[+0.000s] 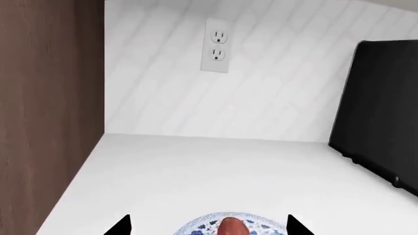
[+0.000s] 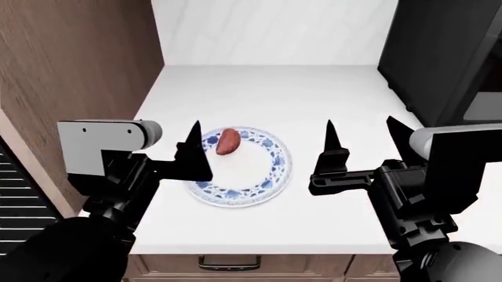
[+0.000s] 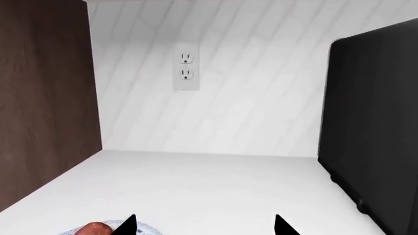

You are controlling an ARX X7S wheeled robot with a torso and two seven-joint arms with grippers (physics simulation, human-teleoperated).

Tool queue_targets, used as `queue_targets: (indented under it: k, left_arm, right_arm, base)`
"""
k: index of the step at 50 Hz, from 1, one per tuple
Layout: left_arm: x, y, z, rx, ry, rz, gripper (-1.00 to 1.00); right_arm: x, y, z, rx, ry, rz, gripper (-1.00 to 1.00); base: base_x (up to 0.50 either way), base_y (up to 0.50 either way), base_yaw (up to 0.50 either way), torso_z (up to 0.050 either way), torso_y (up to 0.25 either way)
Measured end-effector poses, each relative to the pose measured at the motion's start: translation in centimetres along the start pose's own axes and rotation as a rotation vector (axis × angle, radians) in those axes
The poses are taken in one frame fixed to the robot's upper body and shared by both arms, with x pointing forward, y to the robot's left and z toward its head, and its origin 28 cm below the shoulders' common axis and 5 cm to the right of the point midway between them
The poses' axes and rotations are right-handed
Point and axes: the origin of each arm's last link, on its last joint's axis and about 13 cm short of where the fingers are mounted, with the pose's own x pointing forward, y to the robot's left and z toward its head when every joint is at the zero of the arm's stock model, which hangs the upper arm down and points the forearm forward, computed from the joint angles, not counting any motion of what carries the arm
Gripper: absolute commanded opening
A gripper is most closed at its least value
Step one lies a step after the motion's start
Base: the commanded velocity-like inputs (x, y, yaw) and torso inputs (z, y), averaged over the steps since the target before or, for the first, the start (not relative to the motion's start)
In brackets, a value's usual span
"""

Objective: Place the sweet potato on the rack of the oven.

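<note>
While one sweet potato (image 2: 228, 141) lies on one plate (image 2: 267, 179), two pincers hover: left pincer (image 2: 193, 154) beside plate, spread unclear; right pincer (image 2: 362, 139) beside plate, fingers apart, empty.

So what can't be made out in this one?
- The oven and its rack: outside every view; only a dark slatted strip cut by the head view's left edge.
- Sweet potato: only its tip in both wrist views, cut by the bottom edge.
- Plate: near-left rim hidden by the left tool in the head view.
- Black appliance: cropped in all views.
- Both tools appear open, empty.
</note>
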Motion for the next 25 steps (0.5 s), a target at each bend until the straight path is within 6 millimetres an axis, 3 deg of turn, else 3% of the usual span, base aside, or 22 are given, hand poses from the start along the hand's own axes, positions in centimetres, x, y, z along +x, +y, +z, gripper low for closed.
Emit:
queue_targets:
  k: [17, 25]
  left_arm:
    - [0.21, -0.04, -0.07, 0.002, 0.005, -0.004, 1.00]
    - [0.27, -0.08, -0.11, 0.001, 0.010, -0.008, 1.00]
  right_arm:
    - [0.24, -0.19, -0.28, 0.003, 0.005, -0.006, 1.00]
    - [0.35, -0.26, -0.31, -0.002, 0.004, -0.015, 1.00]
  base:
    - [0.21, 0.00, 0.00, 0.000, 0.001]
    - [0.03, 0.00, 0.00, 0.000, 0.000]
